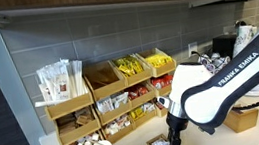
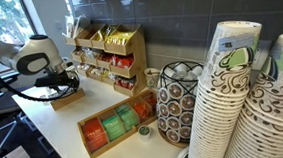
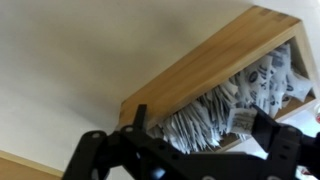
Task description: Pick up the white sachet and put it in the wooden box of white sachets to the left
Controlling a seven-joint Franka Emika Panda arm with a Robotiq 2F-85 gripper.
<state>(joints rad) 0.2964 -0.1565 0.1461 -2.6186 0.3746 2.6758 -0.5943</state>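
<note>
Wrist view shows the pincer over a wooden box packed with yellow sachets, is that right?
Not quite: the sachets are white, not yellow, as the wrist view shows. The rest holds: they pack the wooden box, with the pincer over it.

the arm [image 1: 232, 71] bears "franka emika" in dark letters on its white shell. print on the sachets [image 3: 213, 116] is too blurred to read.

Both exterior views share the organizer [image 1: 103, 84] [image 2: 108, 51]; wrist close.
</note>
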